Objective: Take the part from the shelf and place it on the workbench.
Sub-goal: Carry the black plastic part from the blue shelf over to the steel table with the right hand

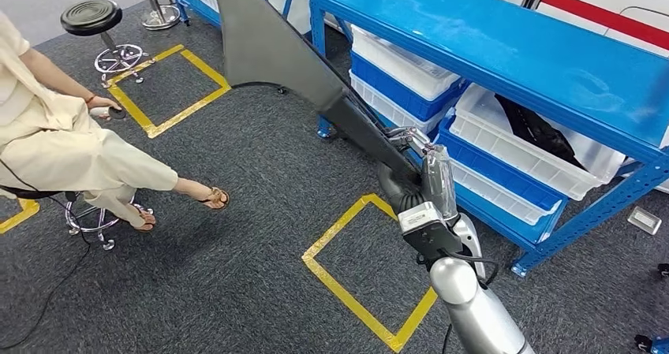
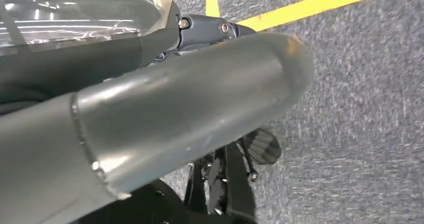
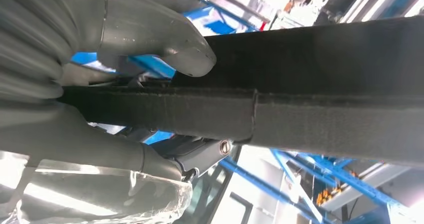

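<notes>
Right hand [image 1: 418, 182] grips the dark part [image 1: 276, 46] at frame centre
Keep fingers clamped; swing the long panel clear of the blue shelf [image 1: 505, 46]

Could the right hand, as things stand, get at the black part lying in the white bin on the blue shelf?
Probably not: the right hand already grips a long dark grey panel, so its fingers are taken. The black part lies uncovered in the white bin, close to the hand.
</notes>
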